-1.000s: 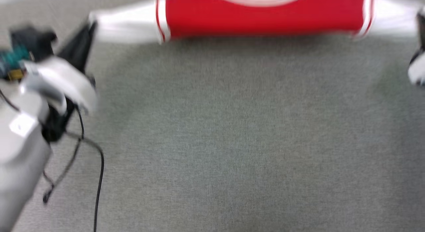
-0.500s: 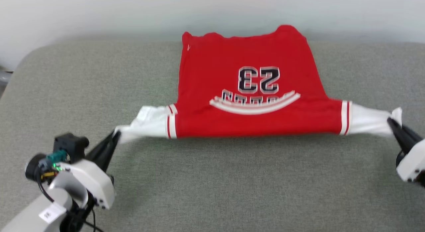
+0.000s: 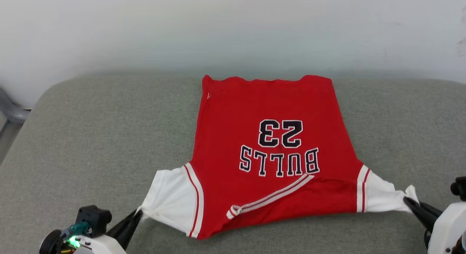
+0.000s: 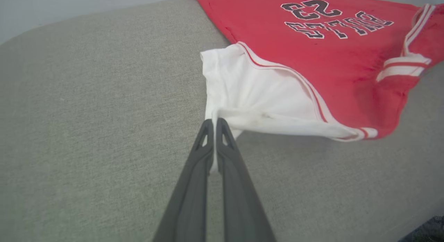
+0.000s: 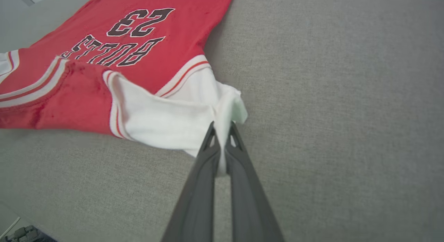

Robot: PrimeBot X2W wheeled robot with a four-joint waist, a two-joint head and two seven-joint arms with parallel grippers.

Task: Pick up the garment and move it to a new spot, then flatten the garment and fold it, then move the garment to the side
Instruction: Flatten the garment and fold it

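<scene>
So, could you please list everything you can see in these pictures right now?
garment: one, red with white sleeves and a black "BULLS 23" print, spread on the middle of the padded surface, collar end toward the robot and slightly lifted
padded surface: one, grey-green fabric, under the garment
wall: one, pale, behind the surface
bar: one, grey, at the far left past the surface; cannot tell what it is
left gripper: one, dark fingers, lower left, shut on the garment's white sleeve tip
right gripper: one, dark fingers, lower right, shut on the other sleeve tip
</scene>
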